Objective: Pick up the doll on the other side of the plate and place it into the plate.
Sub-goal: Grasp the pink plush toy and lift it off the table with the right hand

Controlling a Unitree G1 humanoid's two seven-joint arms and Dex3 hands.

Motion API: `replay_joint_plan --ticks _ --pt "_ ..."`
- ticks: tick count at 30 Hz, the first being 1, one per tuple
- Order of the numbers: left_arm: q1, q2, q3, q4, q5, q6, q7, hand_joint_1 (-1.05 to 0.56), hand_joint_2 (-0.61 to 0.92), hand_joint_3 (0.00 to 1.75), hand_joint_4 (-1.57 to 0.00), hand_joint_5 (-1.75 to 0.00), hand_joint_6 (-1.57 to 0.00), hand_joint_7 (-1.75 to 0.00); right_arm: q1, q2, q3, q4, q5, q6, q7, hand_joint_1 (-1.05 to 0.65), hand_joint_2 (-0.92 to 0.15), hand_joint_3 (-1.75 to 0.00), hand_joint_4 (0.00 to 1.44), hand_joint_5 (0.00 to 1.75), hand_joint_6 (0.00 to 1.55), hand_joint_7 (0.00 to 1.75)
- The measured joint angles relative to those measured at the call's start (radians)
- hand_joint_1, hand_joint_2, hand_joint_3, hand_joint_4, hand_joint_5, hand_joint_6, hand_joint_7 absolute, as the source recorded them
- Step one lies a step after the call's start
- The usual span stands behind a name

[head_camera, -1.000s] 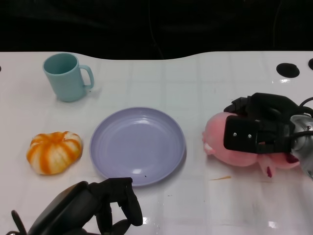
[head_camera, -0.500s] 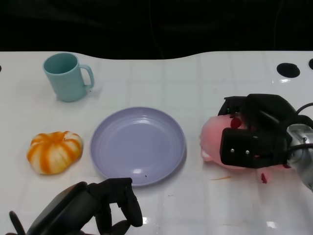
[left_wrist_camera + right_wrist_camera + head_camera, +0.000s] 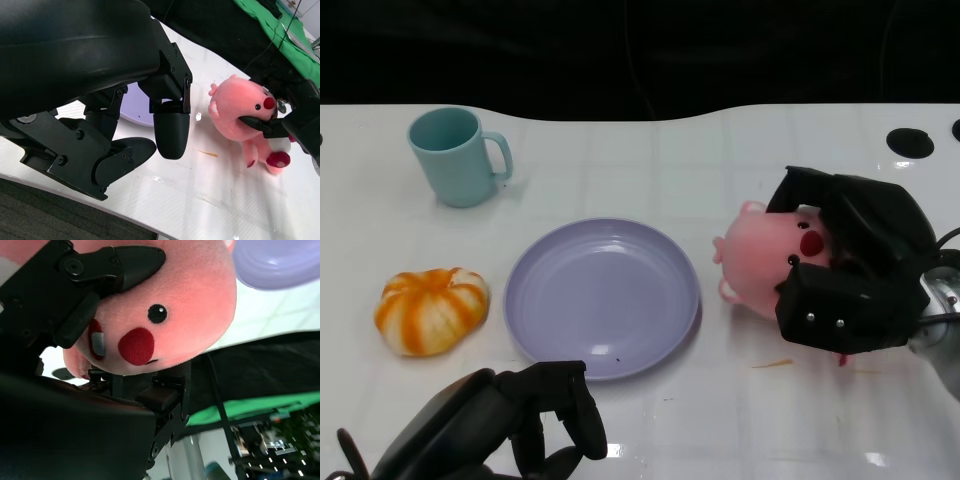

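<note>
Head view: right hand (image 3: pixel 850 265) clamped around pink doll (image 3: pixel 760 265), beside plate (image 3: pixel 535 315).

Pink doll (image 3: pixel 760 265) (red nose), lilac plate (image 3: pixel 602 296), teal mug (image 3: pixel 455 156), orange-and-white striped pumpkin (image 3: pixel 430 310)

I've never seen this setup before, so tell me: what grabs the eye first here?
The pink doll, gripped in the black right hand just right of the lavender plate, its dark eye and red nose filling the right wrist view. Next, the striped orange pumpkin left of the plate and the teal mug at the far left.
</note>
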Motion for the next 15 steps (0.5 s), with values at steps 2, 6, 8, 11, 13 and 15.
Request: replay_joint_plan --ticks 2,6,8,11,13,15 --pt "0.0 0.0 0.0 0.003 0.001 -0.006 0.0 -0.2 0.62 0.99 -0.67 -1.71 -0.66 -1.35 0.0 0.007 -0.005 -0.013 0.005 -0.018 -0.011 -0.15 -0.43 -1.23 0.92 1.75 0.73 1.75" --pt "0.002 0.0 -0.002 0.008 0.003 -0.017 0.0 -0.2 0.61 0.99 -0.66 -1.69 -0.66 -1.34 0.0 0.023 -0.017 -0.034 0.018 -0.033 -0.016 -0.16 -0.38 -1.32 0.95 1.75 0.73 1.75" --pt "0.002 0.0 -0.006 0.012 0.003 -0.025 0.0 -0.2 0.61 0.99 -0.67 -1.69 -0.67 -1.34 0.0 0.034 -0.02 -0.051 0.02 -0.034 -0.015 -0.16 -0.36 -1.36 0.96 1.75 0.73 1.75" --pt "0.002 -0.002 -0.013 0.017 0.006 -0.027 0.0 -0.2 0.61 1.01 -0.67 -1.69 -0.67 -1.34 -0.006 0.064 -0.023 -0.075 0.022 -0.027 -0.001 -0.18 -0.34 -1.39 0.96 1.75 0.75 1.75" --pt "0.002 -0.005 -0.017 0.017 0.009 -0.027 0.001 -0.2 0.61 1.01 -0.68 -1.68 -0.67 -1.35 -0.018 0.085 -0.023 -0.082 0.022 -0.026 0.012 -0.17 -0.34 -1.4 0.95 1.75 0.74 1.75" --pt "0.002 -0.008 -0.02 0.018 0.015 -0.03 0.001 -0.2 0.6 1.02 -0.68 -1.68 -0.67 -1.35 -0.036 0.106 -0.021 -0.083 0.021 -0.027 0.018 -0.17 -0.33 -1.4 0.96 1.75 0.74 1.75"
